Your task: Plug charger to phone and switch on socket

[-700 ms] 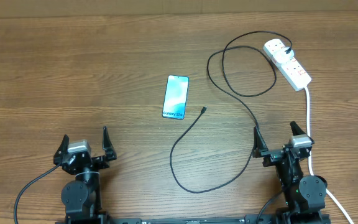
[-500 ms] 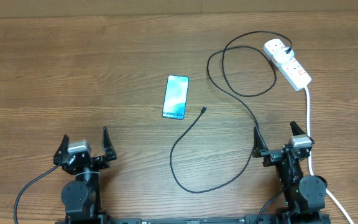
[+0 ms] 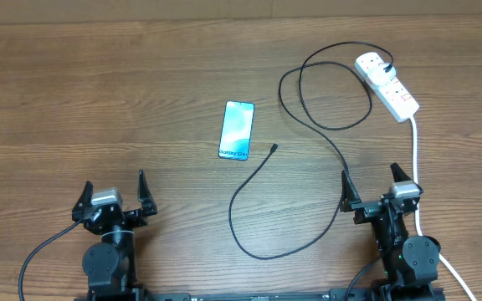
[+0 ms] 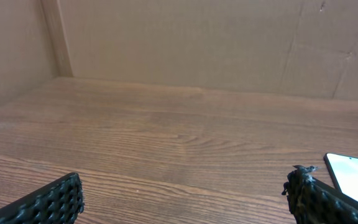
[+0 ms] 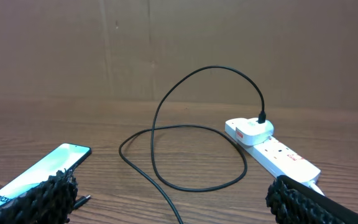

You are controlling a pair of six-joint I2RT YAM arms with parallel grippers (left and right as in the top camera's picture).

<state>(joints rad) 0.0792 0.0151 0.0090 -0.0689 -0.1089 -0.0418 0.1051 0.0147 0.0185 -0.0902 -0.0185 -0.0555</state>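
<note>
Nothing is held at this moment: both arms sit back at the near edge of the table (image 3: 99, 84). The left gripper (image 3: 113, 188) and the right gripper (image 3: 370, 179) are each spread wide and empty.

The phone (image 3: 236, 130) lies flat, screen up, out in the middle, well ahead of both arms. Its long axis runs roughly away from the robot, tilted slightly, with the lettered short edge toward the arms. The charger (image 3: 249, 177) trails across the wood in loose loops. Its plug tip (image 3: 274, 149) rests just beside the phone's near right corner, apart from it and not plugged in. The white adapter (image 3: 373, 63) already sits in the far end of the socket (image 3: 396, 92), which lies far to the right, almost straight ahead of the right arm, with its thick white cord (image 3: 415, 159) running back past that arm.

From where I stand, the whole job is yet to be done. The plug tip lies forward and to the left of the right gripper, and that arm looks the nearer one to fetch it. The left arm seems better placed to steady the phone. The tip will likely need turning to face that near short edge.
</note>
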